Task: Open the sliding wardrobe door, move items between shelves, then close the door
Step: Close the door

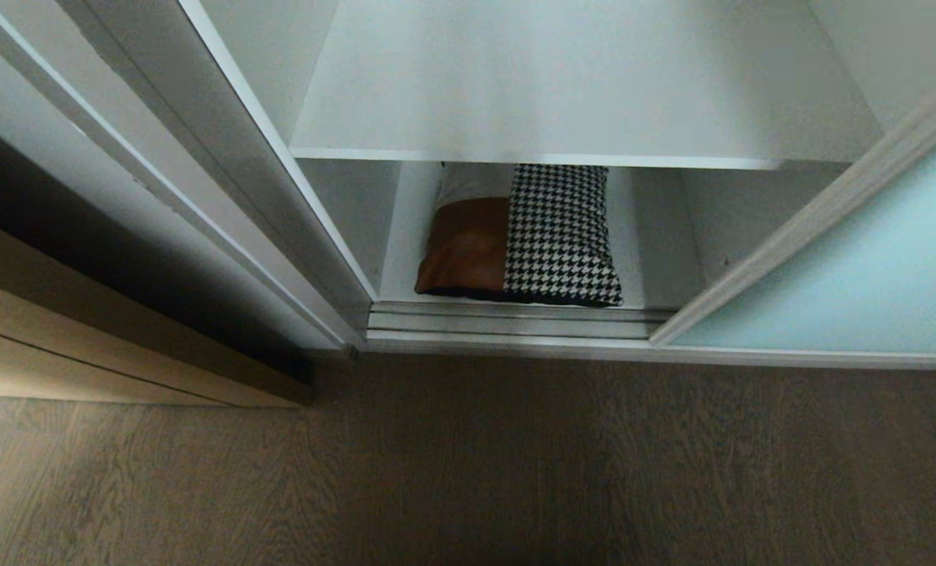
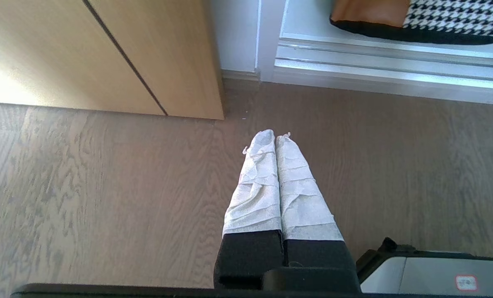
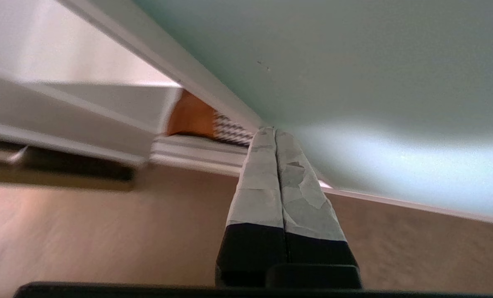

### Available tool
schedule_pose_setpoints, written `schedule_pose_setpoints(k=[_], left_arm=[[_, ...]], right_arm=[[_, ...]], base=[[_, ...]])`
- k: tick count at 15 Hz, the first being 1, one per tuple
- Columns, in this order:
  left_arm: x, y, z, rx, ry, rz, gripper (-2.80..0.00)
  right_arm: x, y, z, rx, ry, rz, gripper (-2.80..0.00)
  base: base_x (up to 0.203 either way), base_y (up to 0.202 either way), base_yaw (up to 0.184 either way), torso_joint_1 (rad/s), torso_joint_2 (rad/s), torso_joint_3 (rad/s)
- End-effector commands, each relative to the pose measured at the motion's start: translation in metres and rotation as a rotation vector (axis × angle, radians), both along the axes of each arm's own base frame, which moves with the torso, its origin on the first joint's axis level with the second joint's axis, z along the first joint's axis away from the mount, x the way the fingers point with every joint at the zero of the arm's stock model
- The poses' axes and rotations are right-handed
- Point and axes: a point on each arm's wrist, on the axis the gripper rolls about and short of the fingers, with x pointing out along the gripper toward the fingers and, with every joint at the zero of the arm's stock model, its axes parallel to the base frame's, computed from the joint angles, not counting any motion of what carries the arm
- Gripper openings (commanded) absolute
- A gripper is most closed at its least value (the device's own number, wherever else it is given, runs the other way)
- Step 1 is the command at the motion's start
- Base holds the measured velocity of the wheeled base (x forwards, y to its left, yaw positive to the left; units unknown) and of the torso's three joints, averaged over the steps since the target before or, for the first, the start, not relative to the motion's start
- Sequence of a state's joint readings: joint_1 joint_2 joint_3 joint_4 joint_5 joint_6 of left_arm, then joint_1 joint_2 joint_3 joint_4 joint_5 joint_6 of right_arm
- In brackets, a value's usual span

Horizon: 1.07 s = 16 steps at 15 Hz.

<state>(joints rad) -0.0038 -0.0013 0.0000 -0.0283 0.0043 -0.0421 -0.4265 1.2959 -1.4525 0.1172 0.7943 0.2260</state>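
Cushion (image 1: pixel 523 236), part houndstooth, part tan leather, lay on the bottom shelf (image 1: pixel 648 236) in the head view, at twelve o'clock from the floor track (image 1: pixel 515 322), under the upper shelf (image 1: pixel 562 86). At three o'clock stood the sliding wardrobe door (image 1: pixel 853 275), pushed aside, its frame edge slanting near the cushion; neither arm showed. A lift would likely snag the cushion on the upper shelf's front edge.

Left wrist view: the left gripper (image 2: pixel 275 138) hung pinched shut and empty over the wood floor (image 2: pixel 105 186), well apart from the cushion.

Right wrist view: the right gripper (image 3: pixel 274 131) was pressed shut, holding nothing, tips near the door's frame. Shut fingers could only shove the cushion, and swinging inward they might knock the frame and nudge the door.
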Motion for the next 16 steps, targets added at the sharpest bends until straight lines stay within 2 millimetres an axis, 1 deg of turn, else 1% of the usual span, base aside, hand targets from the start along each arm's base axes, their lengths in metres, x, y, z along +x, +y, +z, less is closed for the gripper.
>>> schedule_pose_setpoints(k=[1,5,7,9,10,12,14,16], left_arm=[[0.000,0.000,0.000,-0.001,-0.001,0.000,-2.80],[0.000,0.000,0.000,-0.001,-0.001,0.000,-2.80],[0.000,0.000,0.000,-0.001,-0.001,0.001,-2.80],[0.000,0.000,0.000,-0.001,-0.001,0.000,-2.80],[0.000,0.000,0.000,-0.001,-0.001,0.000,-2.80],[0.000,0.000,0.000,-0.001,-0.001,0.000,-2.80],[0.000,0.000,0.000,-0.001,-0.001,0.000,-2.80],[0.000,0.000,0.000,-0.001,-0.001,0.000,-2.80]], right_arm=[[-0.007,0.014,0.002,-0.006,-0.013,0.064,-2.80],[-0.006,0.044,-0.008,-0.006,0.007,0.240,-2.80],[-0.007,0.056,-0.023,-0.037,0.030,0.300,-2.80],[-0.018,0.059,-0.033,-0.101,0.009,0.315,-2.80],[-0.025,0.060,-0.034,-0.112,-0.002,0.319,-2.80],[-0.043,0.062,-0.033,-0.122,-0.036,0.306,-2.80],[-0.056,0.062,-0.030,-0.130,-0.062,0.193,-2.80],[-0.066,0.067,-0.025,-0.131,-0.097,0.113,-2.80]], base=[[0.000,0.000,0.000,0.000,0.00,0.000],[0.000,0.000,0.000,0.000,0.00,0.000],[0.000,0.000,0.000,0.000,0.00,0.000],[0.000,0.000,0.000,0.000,0.00,0.000],[0.000,0.000,0.000,0.000,0.00,0.000],[0.000,0.000,0.000,0.000,0.00,0.000],[0.000,0.000,0.000,0.000,0.00,0.000],[0.000,0.000,0.000,0.000,0.00,0.000]])
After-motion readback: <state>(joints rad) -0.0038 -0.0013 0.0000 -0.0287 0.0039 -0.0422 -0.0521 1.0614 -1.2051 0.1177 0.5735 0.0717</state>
